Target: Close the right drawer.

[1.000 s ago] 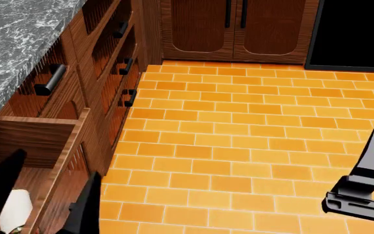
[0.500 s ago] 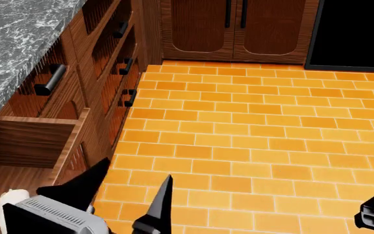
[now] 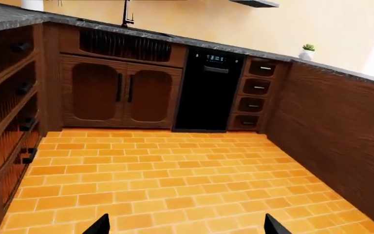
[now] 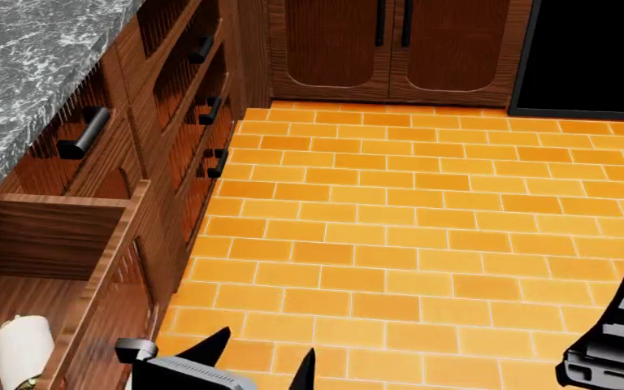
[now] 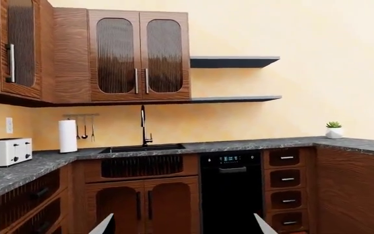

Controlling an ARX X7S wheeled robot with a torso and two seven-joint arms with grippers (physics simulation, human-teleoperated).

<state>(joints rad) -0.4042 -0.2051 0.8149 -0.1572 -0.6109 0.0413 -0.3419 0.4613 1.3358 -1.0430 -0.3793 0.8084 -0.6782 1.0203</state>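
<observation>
The right drawer (image 4: 46, 236) is at the near left, under the grey stone counter (image 4: 19, 65), pulled well out over the orange tile floor (image 4: 399, 244). I look down into its open box, where a white roll (image 4: 22, 349) seems to lie at the near end. Its front panel shows only edge-on from the head view, so I cannot make out the handle (the grey bar farther along belongs, I think, to a neighbouring front). I judge it a heavy, stiff wooden box that should run straight on its slides. It needs no pinch, only a flat, steady push on the middle of the front panel, leftward toward the cabinet. A push off-centre could rack it. Just right of the drawer, low and near, hangs my left gripper (image 4: 263, 351), fingers spread and holding nothing, apart from the wood. Well to the right, my right gripper (image 5: 183, 225) is also spread and empty, facing the far sink wall.
</observation>
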